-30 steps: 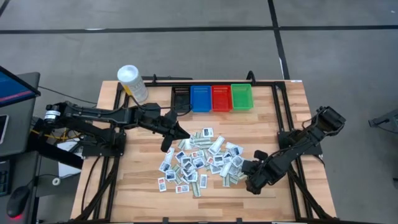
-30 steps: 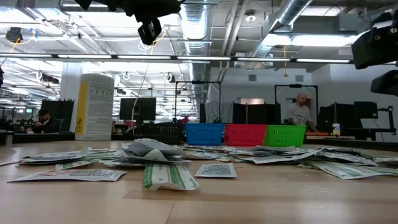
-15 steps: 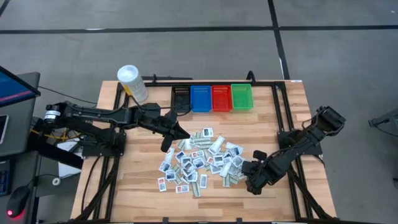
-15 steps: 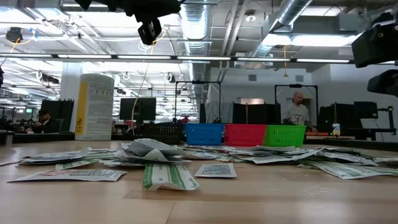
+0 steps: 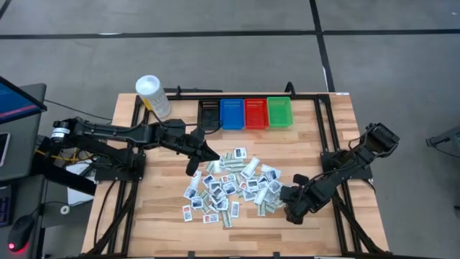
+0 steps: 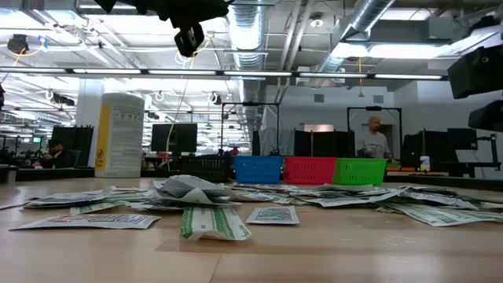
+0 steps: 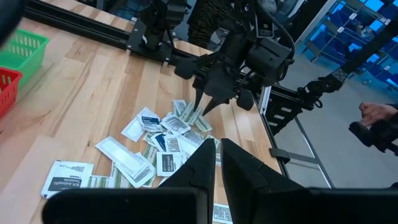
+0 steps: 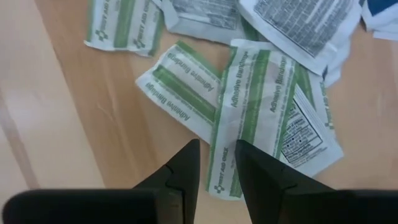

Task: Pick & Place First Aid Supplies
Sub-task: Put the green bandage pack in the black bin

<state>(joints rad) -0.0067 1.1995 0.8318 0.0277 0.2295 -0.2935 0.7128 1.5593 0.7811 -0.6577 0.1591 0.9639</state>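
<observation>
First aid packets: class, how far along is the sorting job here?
Done: nothing visible; the packets lie heaped on the table. In hand: the right gripper is low over a green-striped bandage packet, nothing gripped; the left gripper hovers empty. Left: practically the whole pile.

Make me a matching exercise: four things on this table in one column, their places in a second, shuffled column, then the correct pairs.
Things:
1. green bin
2. black bin
3. white tub
4. right gripper

Places:
A. at the right edge of the packet pile
B. right end of the bin row
C. left of the bin row, near the table's far left corner
D. left end of the bin row

Pairs: 1-B, 2-D, 3-C, 4-A
</observation>
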